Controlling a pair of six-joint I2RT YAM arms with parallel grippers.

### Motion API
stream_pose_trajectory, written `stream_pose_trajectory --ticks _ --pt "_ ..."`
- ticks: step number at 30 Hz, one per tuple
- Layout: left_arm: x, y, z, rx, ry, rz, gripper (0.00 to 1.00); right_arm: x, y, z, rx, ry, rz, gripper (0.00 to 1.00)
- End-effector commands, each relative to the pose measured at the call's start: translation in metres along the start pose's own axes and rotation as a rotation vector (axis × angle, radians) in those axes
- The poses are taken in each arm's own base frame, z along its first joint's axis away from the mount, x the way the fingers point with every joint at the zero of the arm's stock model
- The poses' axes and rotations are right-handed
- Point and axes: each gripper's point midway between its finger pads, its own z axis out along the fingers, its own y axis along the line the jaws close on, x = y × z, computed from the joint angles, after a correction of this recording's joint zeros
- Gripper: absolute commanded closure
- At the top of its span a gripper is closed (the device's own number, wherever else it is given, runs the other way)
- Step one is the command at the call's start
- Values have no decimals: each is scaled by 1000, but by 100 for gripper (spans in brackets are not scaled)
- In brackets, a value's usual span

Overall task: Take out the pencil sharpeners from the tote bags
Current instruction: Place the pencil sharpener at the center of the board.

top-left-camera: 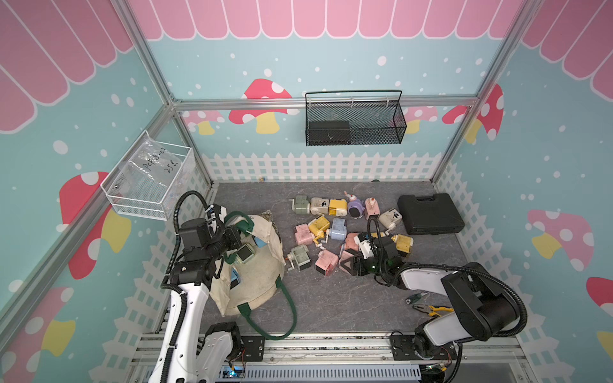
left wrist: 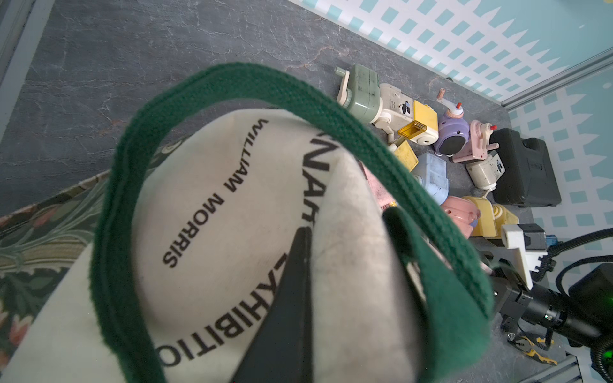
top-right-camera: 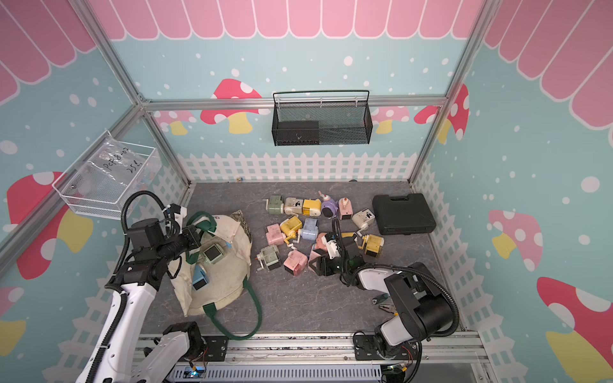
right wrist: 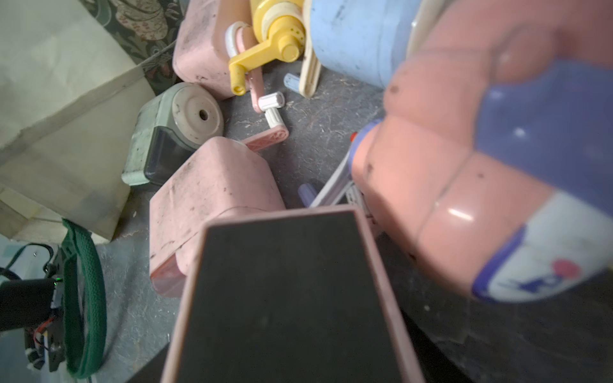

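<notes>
Many pencil sharpeners [top-left-camera: 337, 228] lie out on grey floor [top-left-camera: 331, 305], 3 more sit in tote bag [top-left-camera: 262, 282] at L side. L gripper [left wrist: 346, 222] pinches bag's rim tight. R gripper [top-left-camera: 346, 262] is clamped on a pink sharpener [right wrist: 292, 298] by the pile

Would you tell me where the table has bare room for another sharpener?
Widest bare patch: the front of the table, bordered by the tote bag, the pencil sharpeners and the pliers. A narrower strip runs along the back fence behind the bag. Between bag and black case it is crowded.
</notes>
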Motion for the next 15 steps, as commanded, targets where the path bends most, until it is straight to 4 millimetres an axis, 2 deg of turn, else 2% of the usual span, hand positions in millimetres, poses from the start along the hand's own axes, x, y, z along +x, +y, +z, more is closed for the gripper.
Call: stream_pose_trajectory --ticks 1,8,15 --pt "-5 -4 -4 21 -31 -8 100 0 -8 3 10 -7 23 57" --pt "-5 -4 -5 24 -33 -8 100 4 -31 13 56 10 65 57" --pt "-5 -4 -5 21 -34 -8 100 -5 -52 20 108 -25 102 57"
